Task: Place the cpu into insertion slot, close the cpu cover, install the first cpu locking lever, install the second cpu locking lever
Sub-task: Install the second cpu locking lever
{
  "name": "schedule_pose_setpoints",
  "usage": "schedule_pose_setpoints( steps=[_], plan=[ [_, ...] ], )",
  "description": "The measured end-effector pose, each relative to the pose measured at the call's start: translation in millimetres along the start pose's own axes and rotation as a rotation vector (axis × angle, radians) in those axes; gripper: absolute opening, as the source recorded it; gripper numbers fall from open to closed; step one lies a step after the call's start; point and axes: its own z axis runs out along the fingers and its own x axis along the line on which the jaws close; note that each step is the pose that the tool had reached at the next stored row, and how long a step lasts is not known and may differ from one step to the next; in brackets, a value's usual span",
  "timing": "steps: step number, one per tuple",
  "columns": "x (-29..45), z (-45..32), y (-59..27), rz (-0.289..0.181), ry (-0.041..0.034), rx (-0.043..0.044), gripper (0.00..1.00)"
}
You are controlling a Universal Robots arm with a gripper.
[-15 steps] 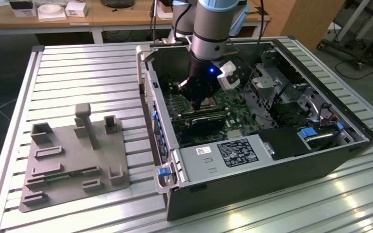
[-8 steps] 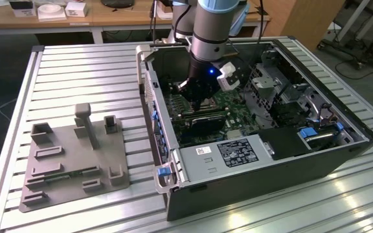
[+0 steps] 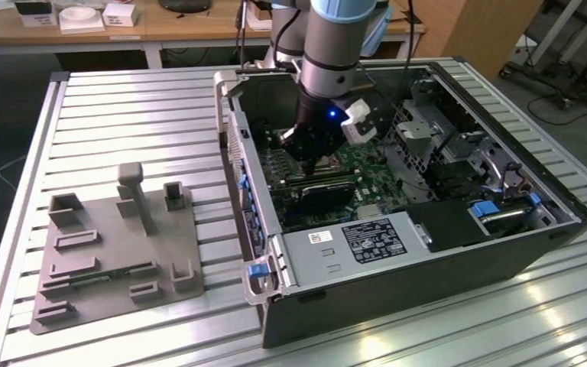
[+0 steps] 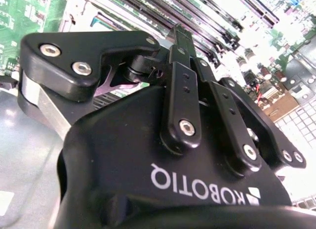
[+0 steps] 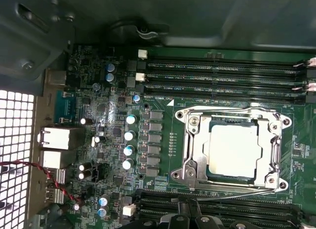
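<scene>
The arm reaches straight down into the open computer case [image 3: 538, 252], fingers [image 4: 183, 44] drawn together, holding nothing. The cpu [image 5: 232, 151] sits in the insertion slot [image 5: 190, 152] under the closed cpu cover [image 5: 269, 140].

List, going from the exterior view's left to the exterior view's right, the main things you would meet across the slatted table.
Grey fixture block → open computer case's near side wall → claw lowered over the green motherboard → blue clip by the case's far side.
</scene>
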Motion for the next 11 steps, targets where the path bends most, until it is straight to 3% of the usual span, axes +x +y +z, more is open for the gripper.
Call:
schedule_pose_setpoints(
  steps=[11],
  plan=[
    [2.8,1.8,0.2,0.000,0.0002,-0.0016,0.10]
  ],
)
